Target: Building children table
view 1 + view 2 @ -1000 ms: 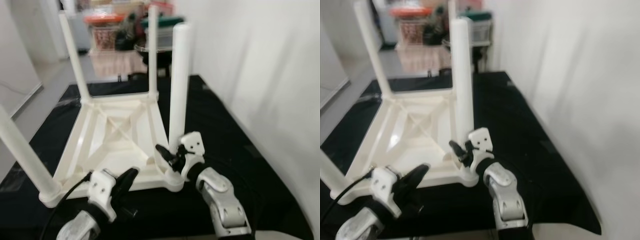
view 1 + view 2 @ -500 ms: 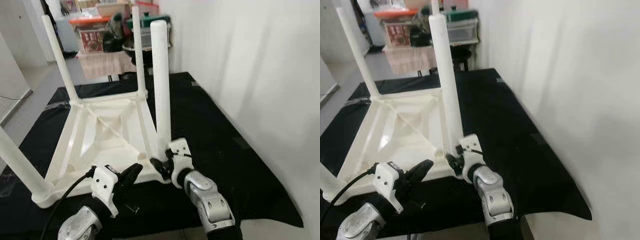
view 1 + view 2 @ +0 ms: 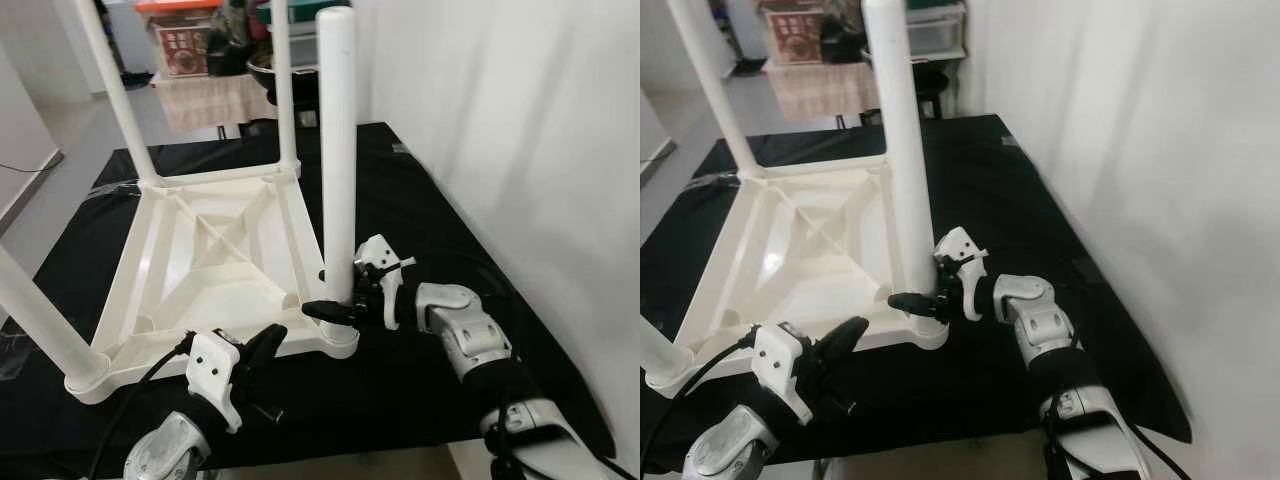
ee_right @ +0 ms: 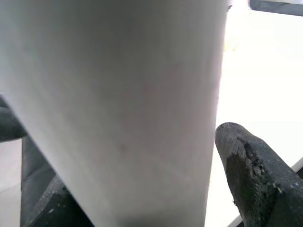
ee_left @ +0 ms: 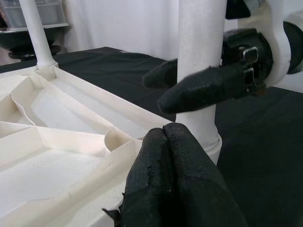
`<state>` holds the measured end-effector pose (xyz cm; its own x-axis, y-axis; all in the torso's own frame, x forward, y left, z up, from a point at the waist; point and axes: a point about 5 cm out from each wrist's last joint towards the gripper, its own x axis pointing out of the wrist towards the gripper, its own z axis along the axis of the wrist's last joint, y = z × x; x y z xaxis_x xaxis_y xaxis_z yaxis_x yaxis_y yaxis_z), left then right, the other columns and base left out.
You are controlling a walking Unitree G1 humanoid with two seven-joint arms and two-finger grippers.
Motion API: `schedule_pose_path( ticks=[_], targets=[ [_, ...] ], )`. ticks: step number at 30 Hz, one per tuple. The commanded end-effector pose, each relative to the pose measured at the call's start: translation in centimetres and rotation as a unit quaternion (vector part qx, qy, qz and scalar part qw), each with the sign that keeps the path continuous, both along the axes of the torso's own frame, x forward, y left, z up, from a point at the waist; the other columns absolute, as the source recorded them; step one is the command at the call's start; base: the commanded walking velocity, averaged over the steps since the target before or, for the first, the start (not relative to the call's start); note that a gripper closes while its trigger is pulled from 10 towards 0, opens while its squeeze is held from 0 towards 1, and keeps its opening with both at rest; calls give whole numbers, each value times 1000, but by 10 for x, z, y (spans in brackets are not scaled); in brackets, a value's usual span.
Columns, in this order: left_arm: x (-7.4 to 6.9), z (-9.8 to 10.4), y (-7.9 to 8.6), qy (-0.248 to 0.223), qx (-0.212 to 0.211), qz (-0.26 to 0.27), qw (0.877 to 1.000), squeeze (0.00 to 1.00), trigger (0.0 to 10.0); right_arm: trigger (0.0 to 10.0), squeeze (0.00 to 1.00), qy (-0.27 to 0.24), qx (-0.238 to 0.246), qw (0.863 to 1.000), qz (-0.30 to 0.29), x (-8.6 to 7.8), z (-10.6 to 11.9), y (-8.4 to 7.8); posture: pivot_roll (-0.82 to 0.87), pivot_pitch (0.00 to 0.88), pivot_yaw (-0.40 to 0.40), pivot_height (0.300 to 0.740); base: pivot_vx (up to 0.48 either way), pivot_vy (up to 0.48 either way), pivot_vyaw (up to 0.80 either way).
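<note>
A white plastic children's table (image 3: 215, 250) lies upside down on a black cloth (image 3: 440, 200), its four legs pointing up. My right gripper (image 3: 332, 295) reaches in from the right and is open around the near right leg (image 3: 338, 150), just above its socket, with one finger on each side. In the right wrist view that leg (image 4: 118, 94) stands close between the fingers (image 4: 251, 165). My left gripper (image 3: 262, 342) hovers at the table's front edge, shut and empty. Its fingertips (image 5: 163, 142) are pressed together just short of the same corner.
The other legs stand at the near left (image 3: 40, 320), far left (image 3: 115, 90) and far right (image 3: 283, 90). A white wall (image 3: 500, 120) runs along the right. Storage boxes and clutter (image 3: 200, 50) stand beyond the cloth. A small dark part (image 3: 270, 410) juts from my left gripper.
The camera has shifted. My right arm has swung out to the right and its fingers now stand open around the near right leg from the side. The left gripper has stayed at the front edge.
</note>
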<state>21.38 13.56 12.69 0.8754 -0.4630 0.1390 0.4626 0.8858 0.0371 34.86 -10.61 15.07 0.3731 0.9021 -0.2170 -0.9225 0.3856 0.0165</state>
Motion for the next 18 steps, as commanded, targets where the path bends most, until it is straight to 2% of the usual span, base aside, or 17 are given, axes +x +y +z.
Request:
schedule_pose_path(
  ticks=[1, 2, 7, 12, 14, 15, 16, 17, 18],
  targets=[
    [-2, -2, 3, 4, 4, 9, 1000, 0, 10000, 10000, 0, -2, 0, 1000, 19, 4, 4, 9, 44, 0, -17, 740, 0, 0, 0],
    [-2, -2, 4, 4, 4, 11, 1000, 0, 10000, 0, 0, 1, 4, 1000, 21, 8, 8, 9, 61, 0, -24, 740, 0, 0, 0],
    [-3, -2, 5, 4, 5, 14, 1000, 0, 10000, 0, 0, 8, 6, 1000, 17, 11, 9, 9, 62, 0, -25, 740, 0, 0, 0],
    [-4, -3, 7, 5, 7, 17, 1000, 0, 10000, 0, 0, 22, 32, 999, 25, 8, 2, -4, 45, 0, -15, 740, 0, 0, 0],
    [-4, -3, 7, 5, 7, 17, 1000, 0, 10000, 0, 0, 22, 32, 999, 25, 8, 2, -4, 45, 0, -15, 740, 0, 0, 0],
    [-4, -3, 6, 6, 7, 15, 1000, 0, 10000, 0, 0, 26, 44, 999, 8, 3, -6, -10, 38, 0, -14, 740, 0, 0, 0],
    [-5, -4, 5, 8, 7, 12, 1000, 0, 10000, 0, 0, 45, 63, 996, -48, -12, -29, -17, 25, 0, -18, 740, 0, 0, 0],
    [-6, -4, 5, 9, 6, 12, 1000, 0, 10000, 0, 0, 51, 52, 994, -83, -22, -44, -16, 25, 0, -18, 740, 0, 0, 0],
    [-6, -4, 5, 9, 6, 12, 1000, 0, 10000, 0, 0, 51, 52, 994, -83, -22, -44, -16, 25, 0, -18, 740, 0, 0, 0]
  ],
)
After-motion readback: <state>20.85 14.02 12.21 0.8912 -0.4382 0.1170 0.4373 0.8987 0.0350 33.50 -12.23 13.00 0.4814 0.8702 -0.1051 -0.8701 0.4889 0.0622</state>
